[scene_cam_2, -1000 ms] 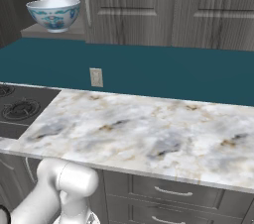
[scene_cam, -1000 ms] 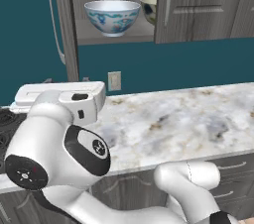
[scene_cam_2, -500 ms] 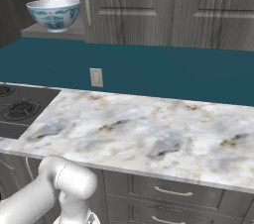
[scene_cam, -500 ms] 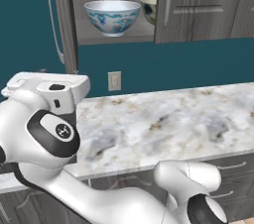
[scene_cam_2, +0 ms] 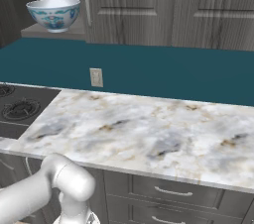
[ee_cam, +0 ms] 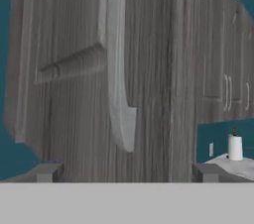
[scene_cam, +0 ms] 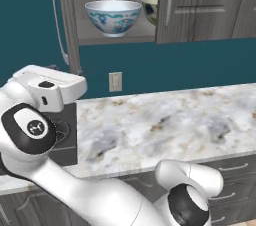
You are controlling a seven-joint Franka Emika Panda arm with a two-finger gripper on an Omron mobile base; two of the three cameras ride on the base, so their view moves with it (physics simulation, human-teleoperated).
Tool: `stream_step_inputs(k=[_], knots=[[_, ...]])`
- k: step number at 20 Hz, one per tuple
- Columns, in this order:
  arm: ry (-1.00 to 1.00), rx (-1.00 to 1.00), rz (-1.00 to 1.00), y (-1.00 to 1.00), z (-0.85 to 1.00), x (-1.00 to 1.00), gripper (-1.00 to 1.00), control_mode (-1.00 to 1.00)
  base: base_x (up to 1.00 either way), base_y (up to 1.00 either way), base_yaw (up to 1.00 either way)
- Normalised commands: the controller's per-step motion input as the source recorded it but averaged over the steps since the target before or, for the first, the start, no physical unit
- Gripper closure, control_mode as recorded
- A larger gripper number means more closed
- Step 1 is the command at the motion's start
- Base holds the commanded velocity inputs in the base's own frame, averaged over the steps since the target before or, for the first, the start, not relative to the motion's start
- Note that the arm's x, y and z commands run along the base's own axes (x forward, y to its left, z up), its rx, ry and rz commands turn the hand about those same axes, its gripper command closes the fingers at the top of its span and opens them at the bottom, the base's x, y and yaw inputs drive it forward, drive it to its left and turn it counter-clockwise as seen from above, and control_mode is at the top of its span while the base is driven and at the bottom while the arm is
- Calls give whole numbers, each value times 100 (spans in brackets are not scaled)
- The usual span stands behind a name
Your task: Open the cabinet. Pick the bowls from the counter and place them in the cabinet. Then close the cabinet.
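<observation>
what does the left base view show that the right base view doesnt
Left base view alone: the cream-olive bowl on the cabinet shelf, partly behind the closed door, and the open left door edge-on. Right base view alone: a clear view of the cooktop burners. Both: the white floral bowl in the cabinet, the marble counter, the wall outlet.

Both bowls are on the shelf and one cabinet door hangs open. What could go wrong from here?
1. The open gripper faces the open door with its bar handle close ahead. A push that lands on the slim handle rather than the panel could glance off.
2. The white bowl seems to sit near the front of the shelf, so a door swung shut hard might knock it.
</observation>
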Motion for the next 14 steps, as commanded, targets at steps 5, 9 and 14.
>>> stream_step_inputs(k=[5,9,14], knots=[[-2,0,-19,-59,-1,48,-100,-100,0,0,0],[0,0,-15,-72,-3,43,-100,-100,0,0,0],[-1,0,-11,-61,-9,54,-100,-100,0,0,0]])
